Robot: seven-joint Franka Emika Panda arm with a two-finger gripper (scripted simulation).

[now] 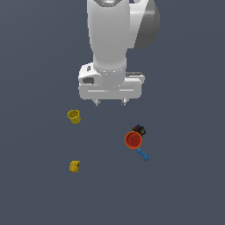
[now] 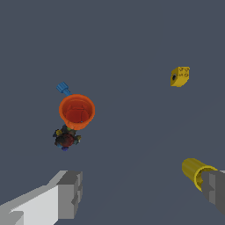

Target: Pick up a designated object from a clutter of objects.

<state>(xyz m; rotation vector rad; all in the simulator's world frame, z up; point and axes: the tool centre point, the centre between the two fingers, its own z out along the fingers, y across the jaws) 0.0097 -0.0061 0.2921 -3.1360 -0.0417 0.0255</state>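
The blue piece is a tiny stubby bar lying on the dark floor, right beside the orange-red cup. In the wrist view the blue piece pokes out from behind the orange-red cup. A small black lumpy object touches the cup's other side and also shows in the wrist view. My gripper hangs open and empty above the floor, between the yellow cup and the orange-red cup. Its fingers are spread wide apart in the wrist view.
A yellow cup lies toward the exterior view's left and shows beside one finger in the wrist view. A yellow lumpy block sits nearer the front and also shows in the wrist view.
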